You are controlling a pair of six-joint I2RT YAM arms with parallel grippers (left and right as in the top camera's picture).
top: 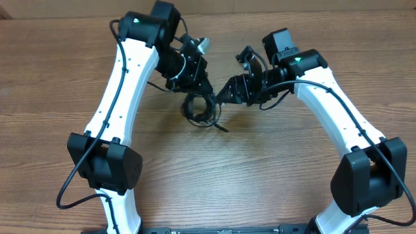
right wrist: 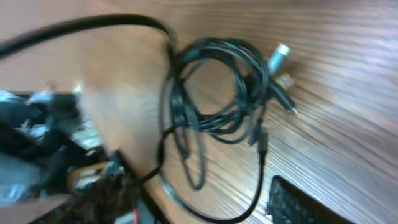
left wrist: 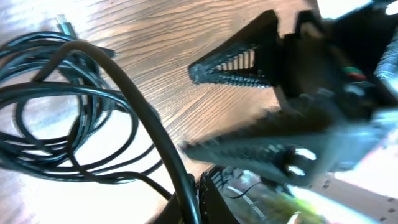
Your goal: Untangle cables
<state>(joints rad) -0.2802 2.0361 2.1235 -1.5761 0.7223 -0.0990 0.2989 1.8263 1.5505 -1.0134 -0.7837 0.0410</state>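
Cables (top: 199,108) lie in one knotted coil just beneath my left gripper (top: 195,88), which is pressed together on a raised strand, and just ahead of my right gripper (top: 223,95), spread and empty, so nearly all the untangling remains.

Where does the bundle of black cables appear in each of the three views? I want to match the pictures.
Overhead: cable bundle just above the picture's centre.
Left wrist: cable bundle fills the left side as loose loops.
Right wrist: cable bundle in the upper middle.
Shared landmark: the wooden table lies under it in every view.
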